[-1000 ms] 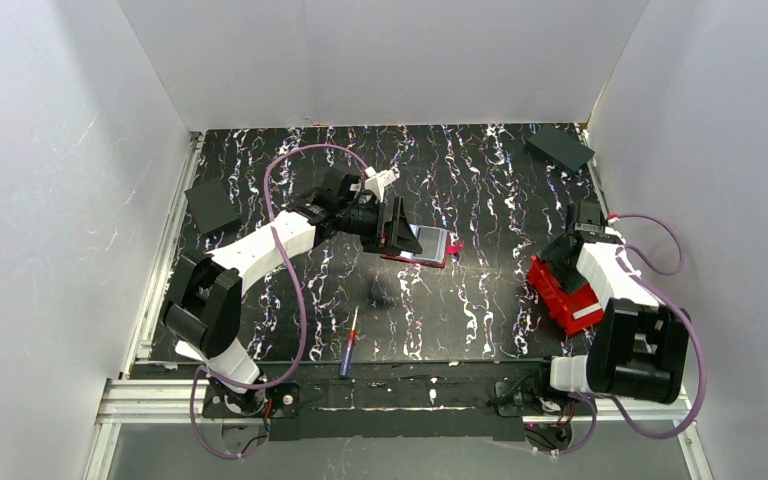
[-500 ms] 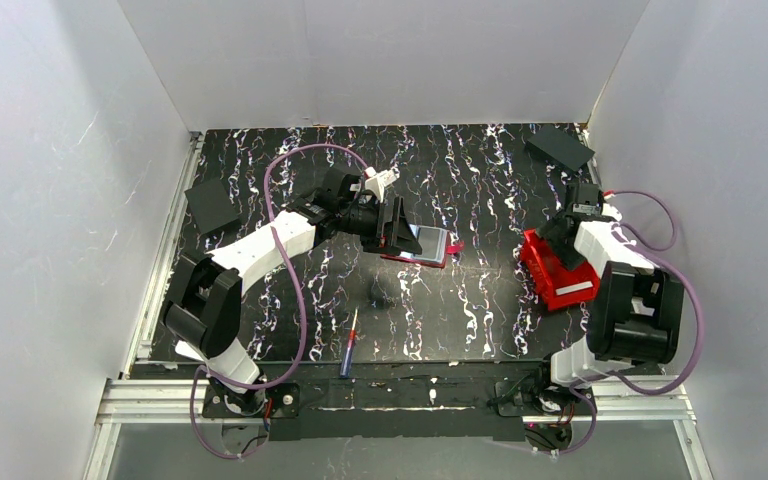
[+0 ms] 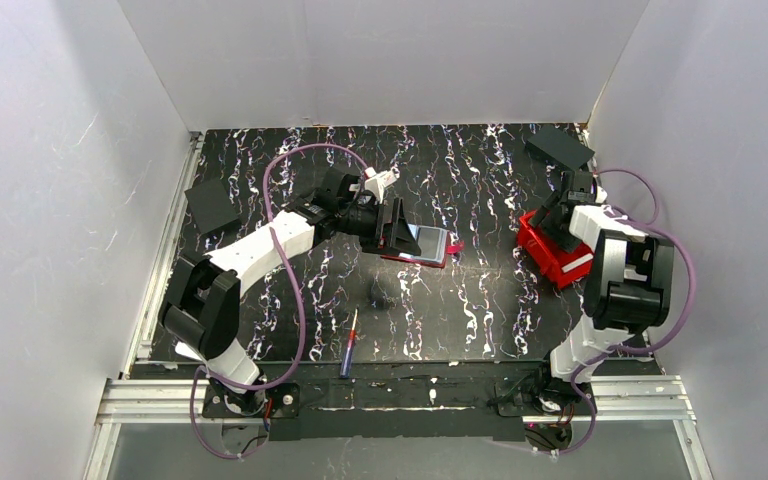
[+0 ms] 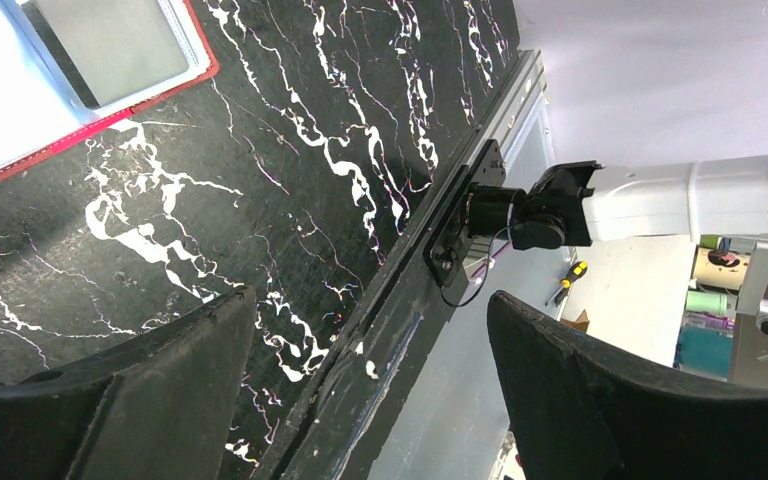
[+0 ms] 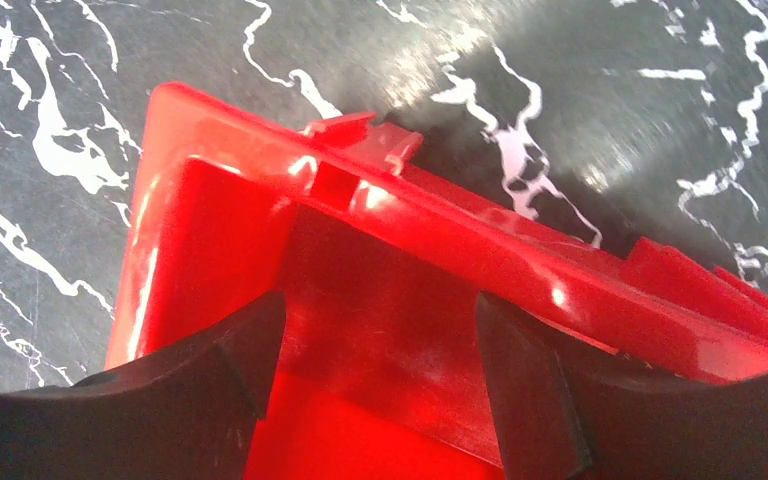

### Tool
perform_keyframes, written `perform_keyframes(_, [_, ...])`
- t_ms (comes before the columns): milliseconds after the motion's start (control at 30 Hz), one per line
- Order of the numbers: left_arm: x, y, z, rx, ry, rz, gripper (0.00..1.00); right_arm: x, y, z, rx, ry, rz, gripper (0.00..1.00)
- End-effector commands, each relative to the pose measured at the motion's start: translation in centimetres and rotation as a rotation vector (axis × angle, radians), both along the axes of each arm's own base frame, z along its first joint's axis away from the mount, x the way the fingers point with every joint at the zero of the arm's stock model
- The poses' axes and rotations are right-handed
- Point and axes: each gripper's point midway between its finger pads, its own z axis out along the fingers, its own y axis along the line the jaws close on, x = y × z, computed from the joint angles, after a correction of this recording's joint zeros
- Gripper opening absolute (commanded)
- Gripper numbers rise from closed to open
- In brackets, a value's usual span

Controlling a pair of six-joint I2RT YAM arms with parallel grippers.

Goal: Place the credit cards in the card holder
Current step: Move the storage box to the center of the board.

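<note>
The card holder (image 3: pixel 428 246) lies open on the black marbled table, a red case with a bluish-grey face on top. I cannot tell whether that face is a credit card or a pocket. My left gripper (image 3: pixel 396 229) is open and empty, tilted on its side over the holder's left edge. In the left wrist view the holder (image 4: pixel 80 95) sits at the upper left, beyond my open gripper (image 4: pixel 370 400). My right gripper (image 3: pixel 561 214) is open, with its fingers down inside a red plastic bin (image 3: pixel 553 252). The right wrist view shows my gripper (image 5: pixel 380 380) over the bin's red wall (image 5: pixel 220 200).
Two black flat squares lie on the table, one at the far left (image 3: pixel 210 207) and one at the far right corner (image 3: pixel 560 148). A thin blue and red tool (image 3: pixel 348 343) lies near the front edge. White walls enclose the table.
My right arm has swung toward the far right. The red bin has moved with it, from the right front toward the back. My left arm and the holder have not moved.
</note>
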Motion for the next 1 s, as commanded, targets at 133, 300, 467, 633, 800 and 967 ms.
perform_keyframes(133, [0.1,0.4,3.0,-0.066,-0.045,-0.011,0.85,5.3,1.5,0.3,0.001,-0.076,0.167,0.79])
perform_keyframes(300, [0.5,0.4,2.4,-0.07,-0.017,-0.003,0.85,6.2,1.8,1.2,-0.065,0.001,0.213,0.79])
perform_keyframes(467, [0.6,0.6,2.1,-0.058,-0.014,-0.003,0.85,4.1,-0.6,5.8,-0.219,0.105,0.228,0.87])
perform_keyframes(633, [0.6,0.3,2.1,-0.074,0.007,-0.011,0.86,1.2,-2.5,10.6,-0.329,0.136,0.212,0.96])
perform_keyframes(800, [0.5,0.2,2.1,-0.083,0.012,-0.013,0.86,-1.8,-5.3,11.0,-0.43,0.21,0.11,0.97])
perform_keyframes(967, [0.3,0.1,2.6,-0.103,0.018,-0.021,0.86,-1.3,-4.9,9.2,-0.398,0.169,0.075,0.97])
